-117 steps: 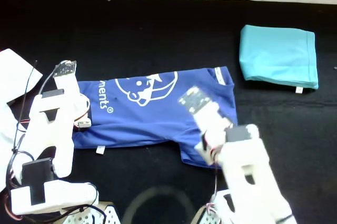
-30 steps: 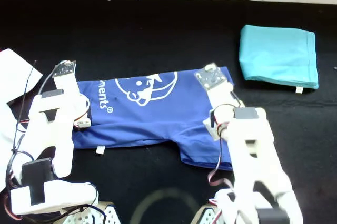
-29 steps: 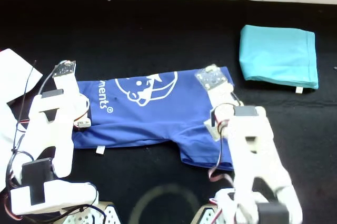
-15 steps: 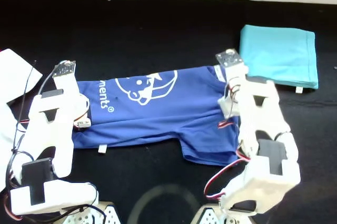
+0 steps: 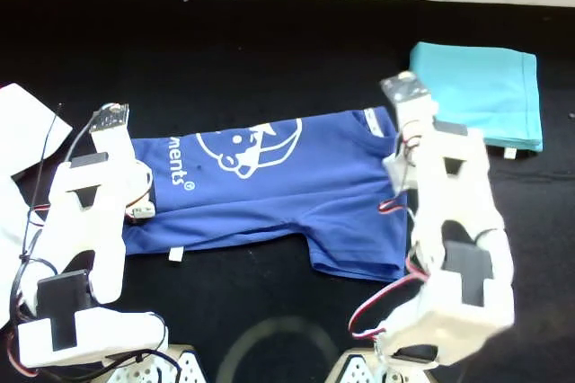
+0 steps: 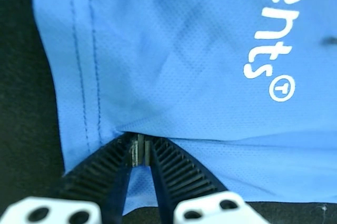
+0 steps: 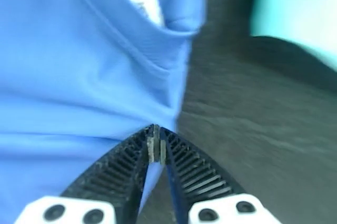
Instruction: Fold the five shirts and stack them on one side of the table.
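Our left gripper (image 6: 140, 148) is pinched tight on a small ridge of the blue shirt (image 5: 269, 190), just inside its stitched hem. Our right gripper (image 7: 156, 145) is clamped the same way at the shirt's opposite end, on the edge just beside the collar. Between the two grips the blue shirt lies spread on the black table (image 5: 269, 50), print upward, with a few shallow creases near its lower edge. Beyond the collar end, near but apart from it, sits a turquoise shirt (image 5: 476, 95), already folded. Beyond the hem end lies some white cloth (image 5: 22, 131).

We judge the fabric to be thin, light and limp. It will probably sag and wrinkle wherever it is unsupported, and a shallow pinch may slip off. Stitched edges such as the hem and the collar seam look like the surest places to hold, with both layers caught in the jaws.
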Motion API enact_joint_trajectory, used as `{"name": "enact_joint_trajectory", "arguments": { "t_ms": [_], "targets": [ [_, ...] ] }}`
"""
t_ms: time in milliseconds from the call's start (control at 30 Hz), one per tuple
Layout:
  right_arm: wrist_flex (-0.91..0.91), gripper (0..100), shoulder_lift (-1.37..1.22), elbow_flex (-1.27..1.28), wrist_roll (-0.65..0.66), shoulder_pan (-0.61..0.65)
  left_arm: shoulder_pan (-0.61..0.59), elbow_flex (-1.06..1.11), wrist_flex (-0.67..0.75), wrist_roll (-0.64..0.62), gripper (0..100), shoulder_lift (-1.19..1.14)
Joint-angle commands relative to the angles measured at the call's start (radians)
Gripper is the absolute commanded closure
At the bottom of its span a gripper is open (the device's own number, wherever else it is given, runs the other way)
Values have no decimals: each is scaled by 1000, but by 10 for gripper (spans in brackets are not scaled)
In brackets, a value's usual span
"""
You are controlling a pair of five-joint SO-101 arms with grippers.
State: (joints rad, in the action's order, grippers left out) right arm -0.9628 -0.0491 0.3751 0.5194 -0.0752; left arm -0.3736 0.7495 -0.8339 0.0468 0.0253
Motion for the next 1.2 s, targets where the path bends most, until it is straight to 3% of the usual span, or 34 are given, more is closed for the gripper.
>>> {"name": "enact_joint_trajectory", "arguments": {
  "t_ms": [0,233,433,600,800,1167],
  "targets": [
    [-31,979,220,82,15,-1,-22,-1,34,-8,991,-8],
    [-107,971,576,414,77,128,-22,-1,34,-6,991,-8],
    [-193,818,797,636,121,277,-22,-1,34,-6,991,-8],
    [-205,800,863,792,199,372,-22,-1,34,-6,991,-8],
    [-42,797,863,903,218,383,-22,-1,34,-6,991,-8],
    [41,796,860,975,219,384,-22,-1,34,-6,991,-8]
  ]
}}
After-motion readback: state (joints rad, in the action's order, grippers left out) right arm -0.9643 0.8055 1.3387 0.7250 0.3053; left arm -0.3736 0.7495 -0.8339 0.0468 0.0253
